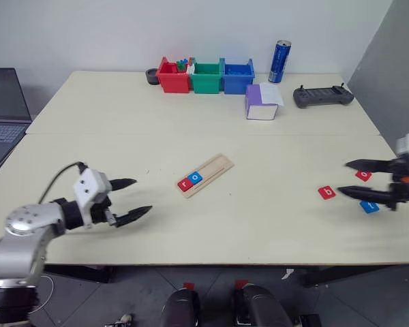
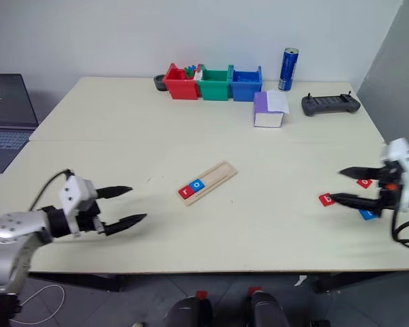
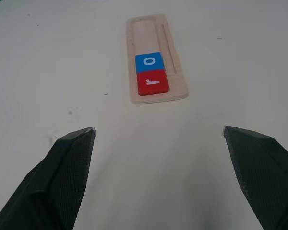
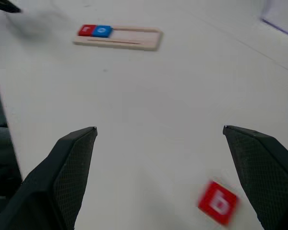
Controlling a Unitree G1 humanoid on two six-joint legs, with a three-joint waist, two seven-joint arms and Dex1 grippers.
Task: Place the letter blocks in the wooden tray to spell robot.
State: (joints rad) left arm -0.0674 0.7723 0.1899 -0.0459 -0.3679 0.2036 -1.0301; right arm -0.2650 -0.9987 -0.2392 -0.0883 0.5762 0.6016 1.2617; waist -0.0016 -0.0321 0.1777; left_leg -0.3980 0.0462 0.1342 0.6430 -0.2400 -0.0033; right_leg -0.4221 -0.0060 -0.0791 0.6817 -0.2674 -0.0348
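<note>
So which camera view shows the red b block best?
The right wrist view: the red b block lies close, its letter large though blurred. Both eye views show it small, beside the right pincer; the left wrist view looks at the wooden tray instead.

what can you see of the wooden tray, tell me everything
The tray is a long, flat, pale wooden strip with rounded corners, a shallow recess and a thin groove along one side. It lies flat and slanted mid-table, apart from both grippers. In its recess, at the end nearer the robot, a red r block sits beside a blue o block, the two touching. The rest of the recess is bare.
</note>
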